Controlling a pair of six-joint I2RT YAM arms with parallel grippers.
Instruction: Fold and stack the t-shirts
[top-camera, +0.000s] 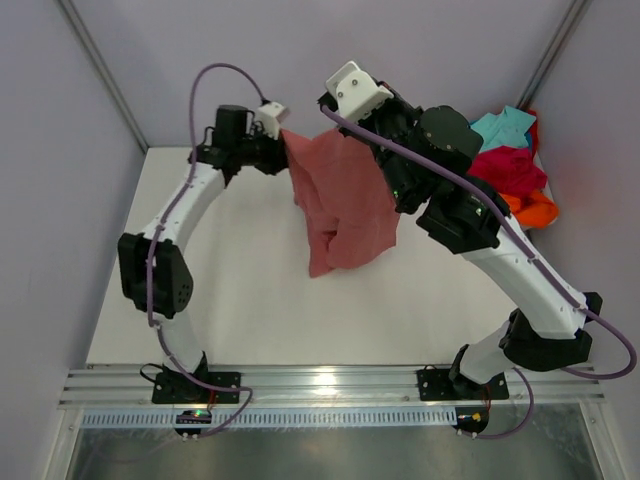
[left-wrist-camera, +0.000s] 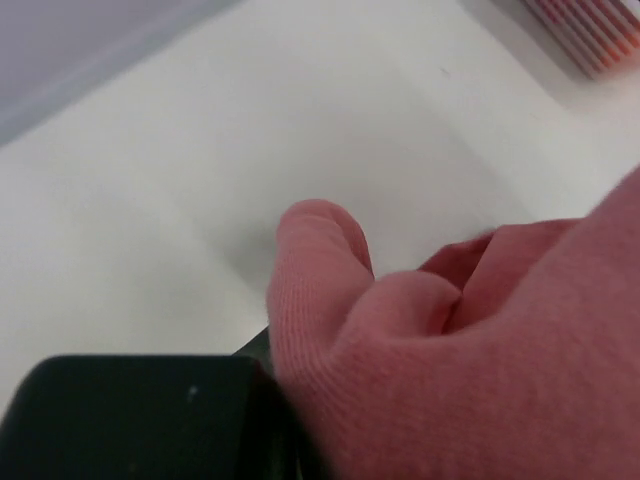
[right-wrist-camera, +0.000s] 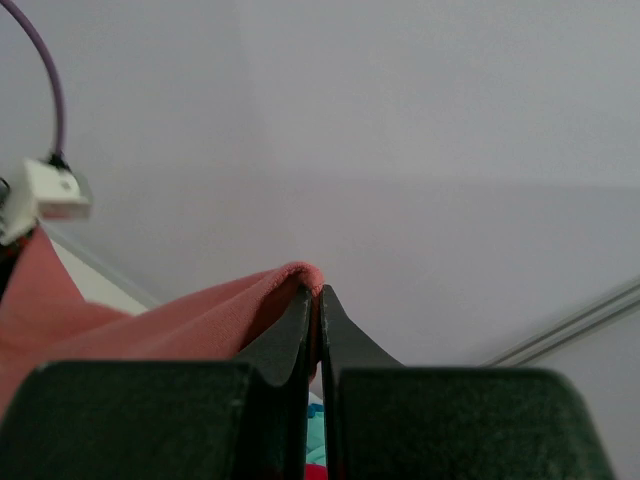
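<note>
Above the table (top-camera: 250, 300), left gripper (top-camera: 281, 142) and right gripper (right-wrist-camera: 319, 298) are both clamping the pink t-shirt (top-camera: 340, 205) by its top edge, leaving it dangling bunched; those thin pinches could be slipping off.

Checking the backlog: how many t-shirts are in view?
4. Salmon-pink t-shirt held by left gripper and right gripper; turquoise t-shirt, crimson t-shirt and orange t-shirt heaped together at far right. More may be hidden there.

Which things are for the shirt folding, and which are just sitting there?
For the job: pink t-shirt, pinched by left gripper and right gripper; turquoise t-shirt, crimson t-shirt, orange t-shirt, piled far right.
Just there: table, purple cable.
</note>
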